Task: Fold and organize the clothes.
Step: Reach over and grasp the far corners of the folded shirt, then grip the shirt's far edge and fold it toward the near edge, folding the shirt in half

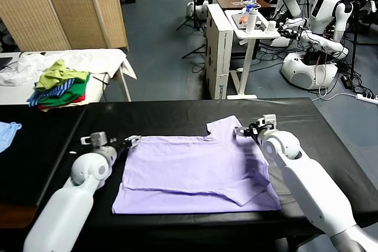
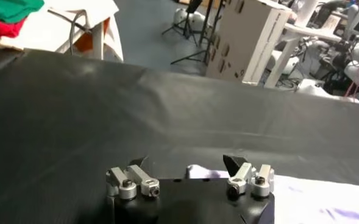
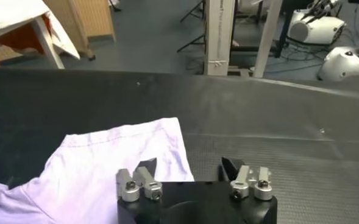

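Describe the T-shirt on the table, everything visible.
The T-shirt is pale lavender, thin-looking fabric, lying flat on the black table. The lower part is folded up, leaving a crease line, and one short sleeve sticks out at the far right corner. No print shows. The left gripper sits at its far left corner, the right gripper at the sleeve; both are open and hold nothing.

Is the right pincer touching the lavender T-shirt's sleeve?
Cannot tell. In the right wrist view the right pincer hangs open over the T-shirt sleeve edge; no contact or gap shows plainly.
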`<control>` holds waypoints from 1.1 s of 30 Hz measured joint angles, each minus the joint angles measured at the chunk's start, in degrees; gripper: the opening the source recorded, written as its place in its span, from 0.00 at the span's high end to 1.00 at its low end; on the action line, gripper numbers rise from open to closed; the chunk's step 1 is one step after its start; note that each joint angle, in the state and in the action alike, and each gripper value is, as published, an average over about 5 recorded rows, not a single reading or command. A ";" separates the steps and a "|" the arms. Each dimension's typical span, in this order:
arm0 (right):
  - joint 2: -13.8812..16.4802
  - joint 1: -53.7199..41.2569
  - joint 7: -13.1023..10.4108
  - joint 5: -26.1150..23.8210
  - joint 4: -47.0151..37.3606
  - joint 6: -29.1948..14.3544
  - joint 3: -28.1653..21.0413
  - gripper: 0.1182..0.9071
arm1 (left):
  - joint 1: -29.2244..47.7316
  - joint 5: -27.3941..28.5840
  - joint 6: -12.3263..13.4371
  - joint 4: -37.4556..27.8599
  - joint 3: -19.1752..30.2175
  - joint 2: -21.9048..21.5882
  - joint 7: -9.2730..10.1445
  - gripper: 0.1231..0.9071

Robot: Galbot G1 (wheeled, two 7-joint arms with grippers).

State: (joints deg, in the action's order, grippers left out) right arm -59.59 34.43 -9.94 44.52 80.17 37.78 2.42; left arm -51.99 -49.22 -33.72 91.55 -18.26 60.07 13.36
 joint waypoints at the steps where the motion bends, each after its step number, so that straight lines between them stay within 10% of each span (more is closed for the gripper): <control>1: -0.02 0.06 0.07 -0.05 -0.01 0.00 0.01 0.29 | -0.11 -0.07 -0.06 0.15 0.03 -0.04 -0.03 0.26; 12: -0.36 0.74 1.44 -0.90 0.07 -0.67 0.22 0.86 | -0.91 -0.52 -0.80 1.77 0.63 -0.89 -0.88 0.85; 33: 3.88 5.51 1.85 1.39 10.09 -2.38 4.74 0.97 | -5.18 -1.79 -0.60 8.34 -2.36 -3.56 -0.71 0.89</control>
State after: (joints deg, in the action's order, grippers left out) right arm -55.72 39.94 -8.09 45.91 90.25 35.40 7.16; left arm -57.17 -51.00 -34.33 99.89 -20.63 56.51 12.64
